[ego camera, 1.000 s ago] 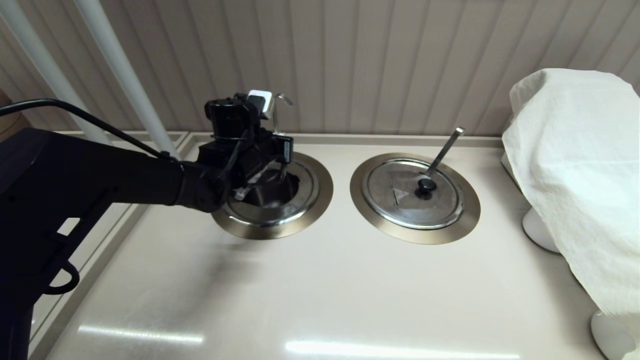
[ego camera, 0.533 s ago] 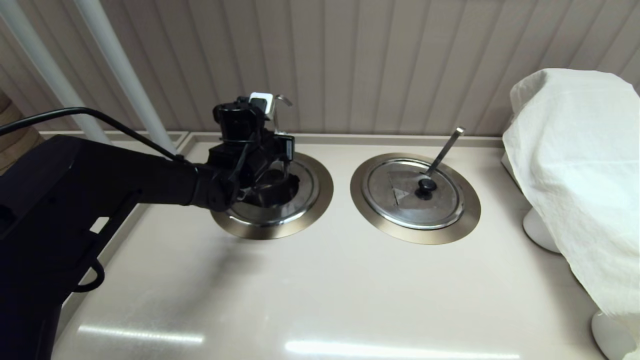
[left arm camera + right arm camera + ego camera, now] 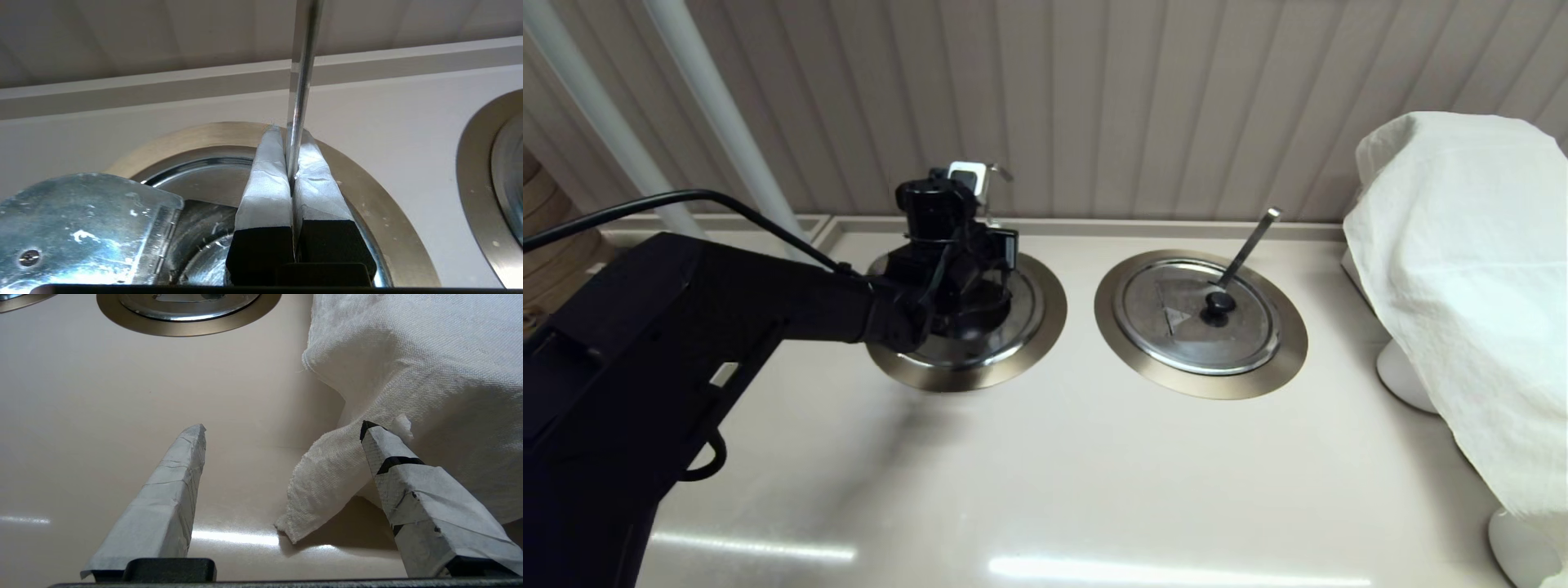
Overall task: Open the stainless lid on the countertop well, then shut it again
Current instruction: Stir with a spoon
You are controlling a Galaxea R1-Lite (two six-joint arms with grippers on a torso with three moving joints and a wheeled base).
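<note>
The countertop well (image 3: 1047, 325) lies at the left, its brushed ring (image 3: 388, 228) around a dark bowl (image 3: 196, 232). In the left wrist view the stainless lid (image 3: 81, 220) has its hinged half raised, showing the underside with a screw. My left gripper (image 3: 982, 273) hovers over the back of this well, shut (image 3: 290, 134). The thin hook-tipped ladle handle (image 3: 300, 81) rises right at the seam of the fingertips; it is pinched between them. The knob is hidden. My right gripper (image 3: 282, 426) is open over bare counter, out of the head view.
To the right is a second ringed well (image 3: 1115, 327) with a closed lid (image 3: 1176, 327), black knob (image 3: 1219, 304) and flat straight handle (image 3: 1251, 238). A white cloth (image 3: 1462, 269) drapes things at the right edge. The wall panel stands close behind both wells.
The left arm has shifted right and slightly down over the well, its gripper still shut. The tilted shiny lid half seen beside the gripper is now hidden under it in the head view.
</note>
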